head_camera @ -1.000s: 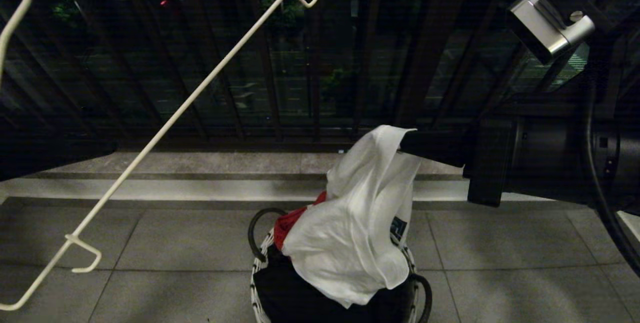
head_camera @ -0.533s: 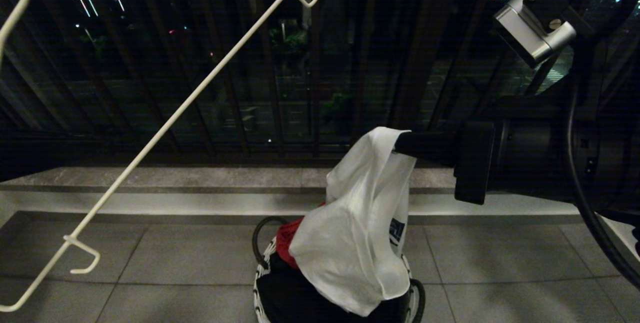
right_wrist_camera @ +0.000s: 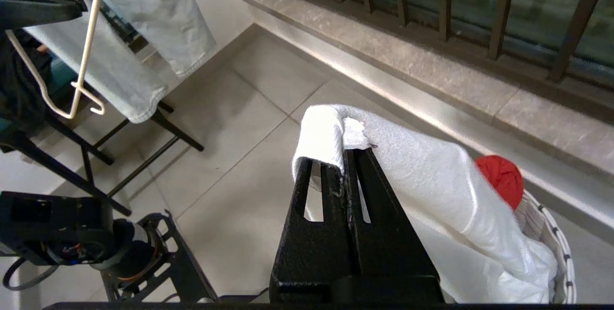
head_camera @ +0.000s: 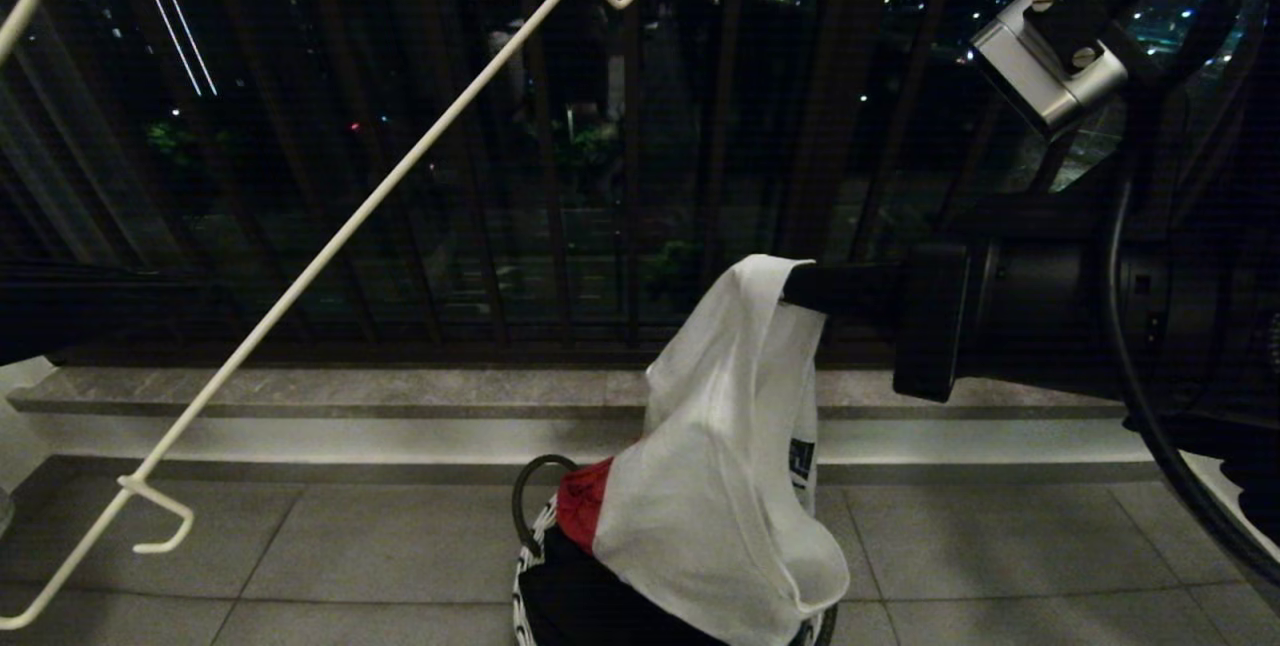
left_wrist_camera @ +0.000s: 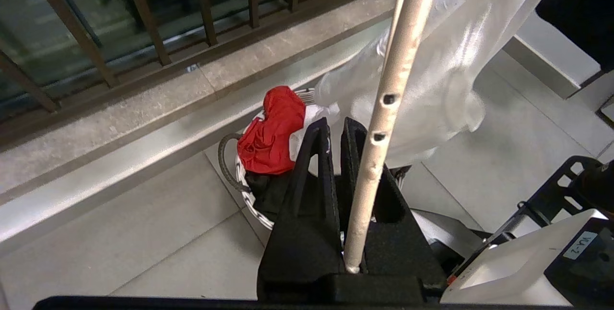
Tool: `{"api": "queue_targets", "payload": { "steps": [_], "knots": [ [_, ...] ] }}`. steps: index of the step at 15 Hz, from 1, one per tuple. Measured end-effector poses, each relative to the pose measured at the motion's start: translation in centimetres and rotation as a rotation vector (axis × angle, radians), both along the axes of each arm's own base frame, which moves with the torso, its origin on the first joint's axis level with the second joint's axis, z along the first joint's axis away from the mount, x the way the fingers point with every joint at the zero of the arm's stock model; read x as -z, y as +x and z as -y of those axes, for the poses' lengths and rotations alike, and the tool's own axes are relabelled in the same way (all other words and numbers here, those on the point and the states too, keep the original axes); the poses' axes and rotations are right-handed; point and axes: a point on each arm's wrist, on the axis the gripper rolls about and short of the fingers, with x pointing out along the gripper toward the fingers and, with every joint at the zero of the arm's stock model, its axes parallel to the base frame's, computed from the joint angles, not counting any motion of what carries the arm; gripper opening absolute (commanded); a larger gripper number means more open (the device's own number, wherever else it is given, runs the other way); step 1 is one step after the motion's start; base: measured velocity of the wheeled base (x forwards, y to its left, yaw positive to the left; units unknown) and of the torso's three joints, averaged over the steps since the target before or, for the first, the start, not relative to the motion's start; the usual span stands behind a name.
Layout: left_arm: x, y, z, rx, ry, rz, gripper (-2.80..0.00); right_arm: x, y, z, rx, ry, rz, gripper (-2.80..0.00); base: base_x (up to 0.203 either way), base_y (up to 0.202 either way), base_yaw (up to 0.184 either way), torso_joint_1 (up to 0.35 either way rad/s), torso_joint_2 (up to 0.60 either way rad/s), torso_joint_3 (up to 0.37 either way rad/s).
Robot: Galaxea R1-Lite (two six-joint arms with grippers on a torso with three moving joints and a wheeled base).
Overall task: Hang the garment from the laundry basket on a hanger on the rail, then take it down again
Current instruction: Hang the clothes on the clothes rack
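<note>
My right gripper (head_camera: pixel 790 288) (right_wrist_camera: pixel 345 159) is shut on a fold of the white garment (head_camera: pixel 720 486) (right_wrist_camera: pixel 431 180). The garment hangs from it down into the laundry basket (head_camera: pixel 525 576) (right_wrist_camera: pixel 561 252), with a dark blue print showing at one edge. My left gripper (left_wrist_camera: pixel 336 125) is shut on the white wire hanger (left_wrist_camera: pixel 383 123). The hanger (head_camera: pixel 330 246) slants across the left of the head view, apart from the garment, and the left gripper itself is dark at the left edge of that view. The rail is out of view.
A red cloth (head_camera: pixel 580 501) (left_wrist_camera: pixel 268 132) and a black garment (head_camera: pixel 590 606) lie in the basket. A stone ledge (head_camera: pixel 400 391) and the dark barred balcony railing (head_camera: pixel 620 176) run behind it. A folding rack with pale cloths (right_wrist_camera: pixel 144 60) stands beside my left arm.
The head view has tilted upward, so the floor and basket sit lower in the picture. The garment still hangs between the right gripper and the basket. Both grips are unchanged.
</note>
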Motion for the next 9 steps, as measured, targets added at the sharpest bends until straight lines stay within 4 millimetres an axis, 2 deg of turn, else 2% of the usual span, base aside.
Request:
{"api": "queue_targets", "payload": {
  "steps": [8,9],
  "knots": [
    [0.09,0.0,0.01,0.002,0.001,-0.003,-2.8,0.08,0.08,-0.05,-0.001,-0.002,-0.003,-2.8,0.0,0.0,0.0,0.002,0.0,0.202],
    [0.13,0.02,0.02,0.003,0.002,-0.004,-2.8,0.09,0.09,-0.06,-0.001,-0.002,-0.003,-2.8,0.0,0.0,0.0,-0.003,-0.05,-0.012]
  ]
}}
